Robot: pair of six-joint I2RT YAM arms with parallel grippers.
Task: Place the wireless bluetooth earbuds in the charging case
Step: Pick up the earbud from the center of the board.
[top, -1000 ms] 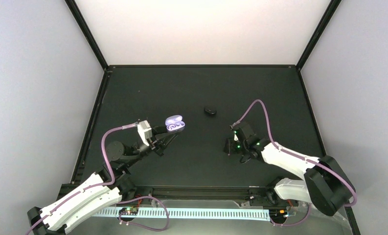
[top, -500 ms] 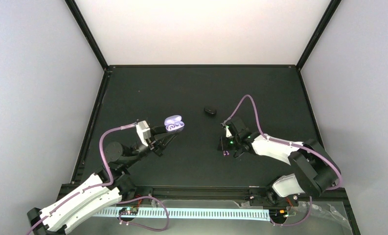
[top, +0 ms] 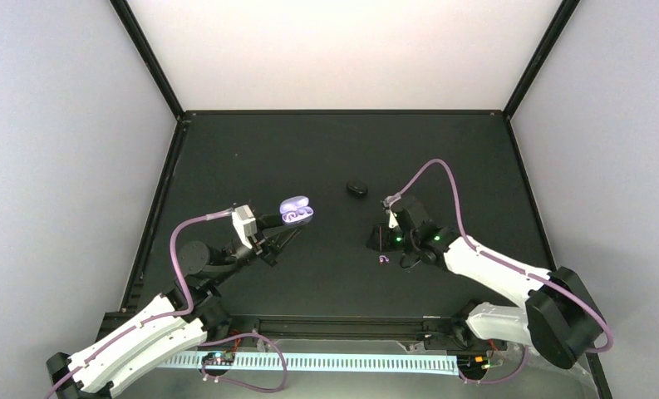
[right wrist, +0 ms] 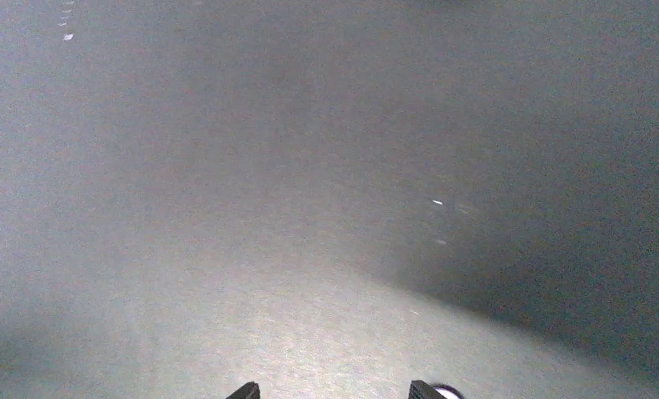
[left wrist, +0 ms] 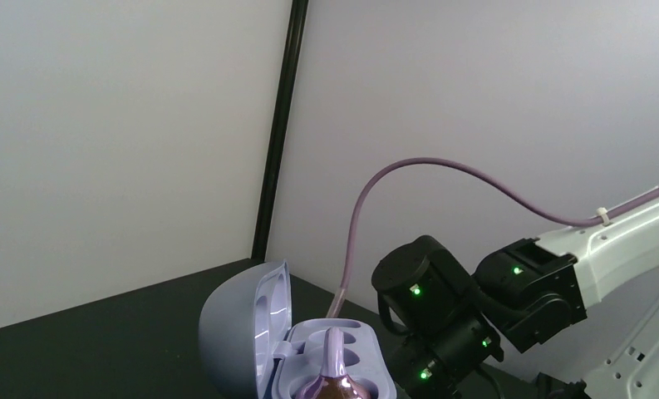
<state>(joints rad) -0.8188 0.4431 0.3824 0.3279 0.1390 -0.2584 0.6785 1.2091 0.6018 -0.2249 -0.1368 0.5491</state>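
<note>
Risk sits mostly with the loose earbud, a tiny lilac thing lying on the bench just below my right hand. That hand hangs low over the bench with its tips parted about halfway and nothing between them. In the right wrist view I see only bare surface in the gap, so I judge the bud is off-centre. A pale speck beside one fingertip may be it, but I cannot tell. If I close from here, a finger could clip the bud and flick it away, perhaps toward the black oval object.

My left hand is clamped shut on the charging case and holds it off the bench, well apart from the right hand, with the lid swung open. One seated earbud already fills a well, and the other well looks free.

The later danger is at the case. A bud gripped crooked will not drop into its well, and pushing down could twist the case in the left hand's grip or unseat the earbud already in place.
</note>
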